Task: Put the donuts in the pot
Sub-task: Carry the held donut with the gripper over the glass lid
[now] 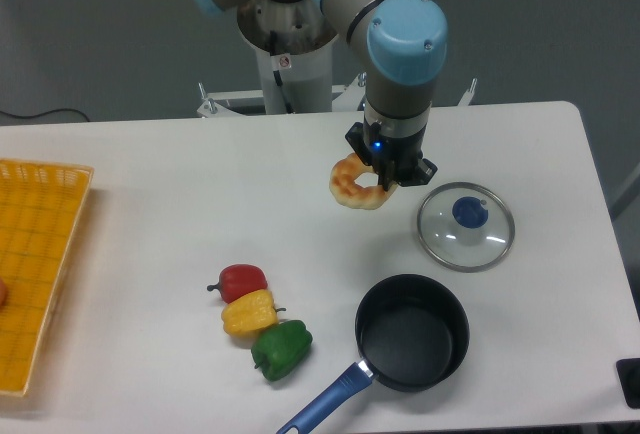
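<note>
White tabletop (150, 184) fills the view, grey wall behind it, and the arm's black two-finger gripper (388, 176) sits near the middle with its fingers clamped on the right edge of the golden-orange ring donut with pale cream glaze streaks (355, 184). Whether the donut is off the surface or touching it, I can't tell from this angle. Just right of it lies the round glass lid with a blue knob (466, 226), flat on the table. Nearer the front edge stands the small round black saucepan with a long blue handle (412, 332), nothing inside it. Over to the left, a red pepper (241, 280), a yellow pepper (249, 312) and a green pepper (282, 347) huddle in a touching row, and a yellow plastic basket (40, 254) hugs the far left edge.
</note>
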Robot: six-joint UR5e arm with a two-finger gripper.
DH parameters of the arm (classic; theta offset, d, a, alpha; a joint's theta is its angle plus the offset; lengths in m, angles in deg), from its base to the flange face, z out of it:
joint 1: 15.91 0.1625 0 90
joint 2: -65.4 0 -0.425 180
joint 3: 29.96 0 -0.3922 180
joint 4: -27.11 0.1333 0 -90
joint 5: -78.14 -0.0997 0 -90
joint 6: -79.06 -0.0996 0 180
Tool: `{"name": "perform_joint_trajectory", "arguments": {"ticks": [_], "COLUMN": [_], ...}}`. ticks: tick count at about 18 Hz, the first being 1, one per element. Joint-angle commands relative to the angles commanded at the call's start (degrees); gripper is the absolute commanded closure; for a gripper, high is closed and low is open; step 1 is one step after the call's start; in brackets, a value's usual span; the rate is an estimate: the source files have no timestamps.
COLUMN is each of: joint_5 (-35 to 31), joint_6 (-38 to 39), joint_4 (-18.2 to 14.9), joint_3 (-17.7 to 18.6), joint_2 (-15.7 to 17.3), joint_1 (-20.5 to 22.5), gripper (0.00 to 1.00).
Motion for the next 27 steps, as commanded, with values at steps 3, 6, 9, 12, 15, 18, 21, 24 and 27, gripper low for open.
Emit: {"name": "perform_joint_trajectory", "arguments": {"ticks": [3,6,9,12,15,18,21,24,27], "joint_5": [0.09,0.09,-0.17,-0.18,-0.18,-0.26,-0.26,-0.7,-2.28], "joint_6": [0.0,0.0,0.0,0.0,-1.49,-4.56,-7.2,-8.35,-8.35], "joint_4": [0.0,0.17,0.18,0.09,0.09,0.09,0.0,0.0,0.0], "joint_3": [-0.61,-1.58,-3.25,-5.44,-6.59,-7.21,-8.26,-9.31,-10.98], "joint_2": [-0.53,-1.49,-3.59,-5.71,-7.2,-8.26,-9.57,-10.81,-13.0], "joint_1": [0.0,0.0,0.18,0.35,1.14,2.28,3.42,3.69,3.43], "gripper": [1.0,1.0,1.0,1.0,1.0,1.0,1.0,1.0,1.0]}}
